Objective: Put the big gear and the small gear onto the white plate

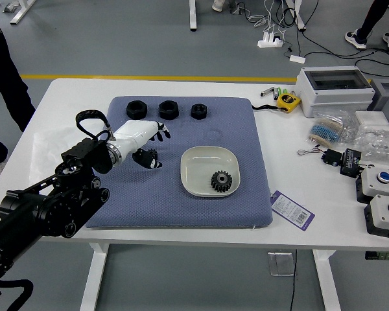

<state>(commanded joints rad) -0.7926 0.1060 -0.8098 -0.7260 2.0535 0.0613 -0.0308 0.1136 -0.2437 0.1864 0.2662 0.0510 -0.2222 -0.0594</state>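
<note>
My left hand (162,149) is over the blue mat (201,217), left of the white plate (192,177). Its white back faces up, and its black fingers are spread apart from the thumb. One dark toothed gear (221,181) lies inside the plate at its lower right, untouched. Against the thumb shows a small dark, rough-edged shape (153,155), perhaps another gear; the thumb partly covers it, and I cannot tell whether they touch. The right hand is out of view.
Three black rings or nuts, the leftmost one (136,110), line the mat's back edge. A purple tag (292,210) lies right of the mat. A tape measure (287,102), a white box (332,91) and button boxes stand farther right. People's legs show beyond the table.
</note>
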